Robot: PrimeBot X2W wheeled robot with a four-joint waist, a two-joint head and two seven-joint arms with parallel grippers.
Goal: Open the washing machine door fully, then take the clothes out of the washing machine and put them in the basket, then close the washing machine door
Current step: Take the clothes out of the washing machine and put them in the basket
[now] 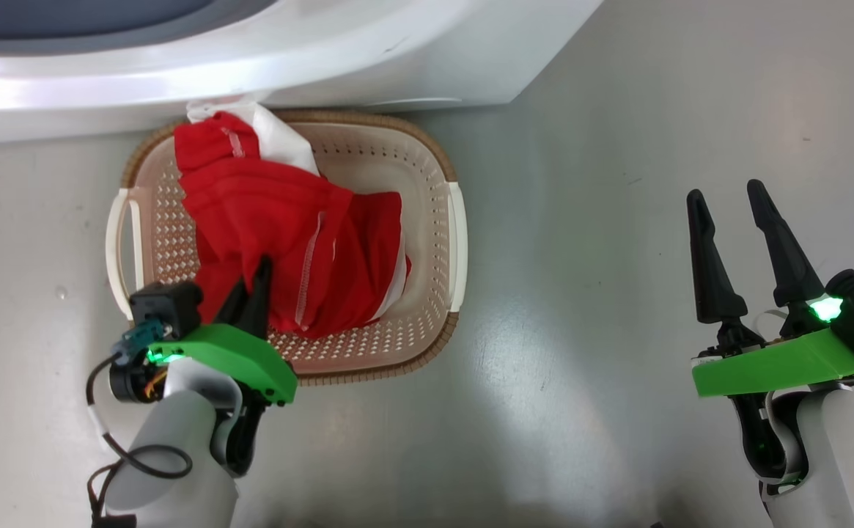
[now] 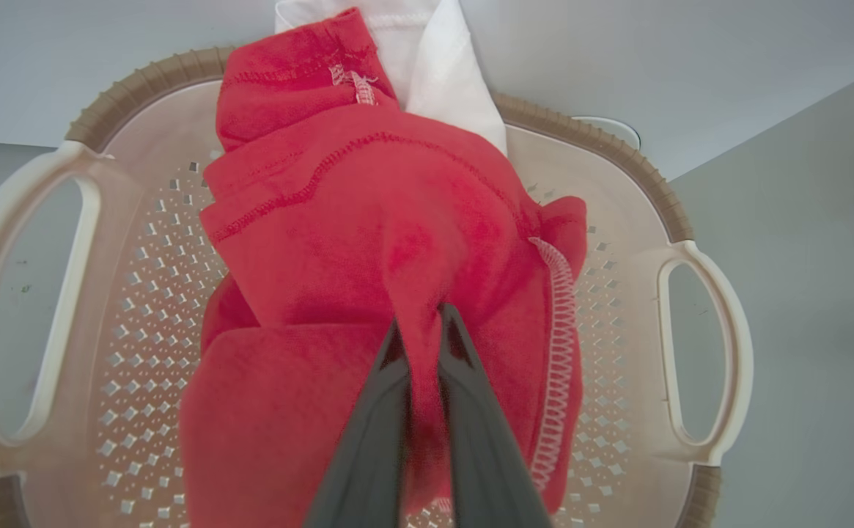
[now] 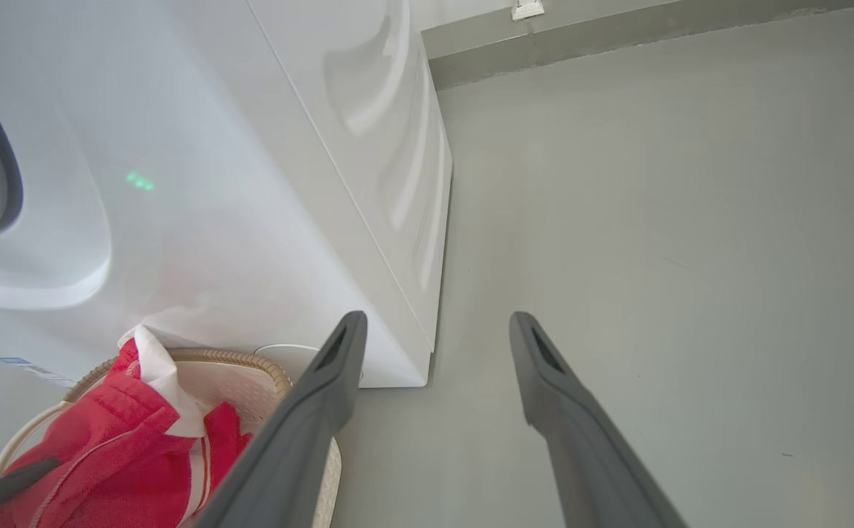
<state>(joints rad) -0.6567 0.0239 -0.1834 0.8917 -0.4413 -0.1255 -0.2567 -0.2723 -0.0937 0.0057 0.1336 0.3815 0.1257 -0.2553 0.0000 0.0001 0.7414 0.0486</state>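
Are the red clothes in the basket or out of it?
In. The clothes lie inside the basket, with the left pincer shut on them.

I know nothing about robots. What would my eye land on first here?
The bright red soft clothes with white panels, heaped in the cream perforated plastic basket right before the big white washing machine. Next, the left end effector, its two dark fingers pinched shut on a red fold, while the right end effector hangs open above the grey floor.
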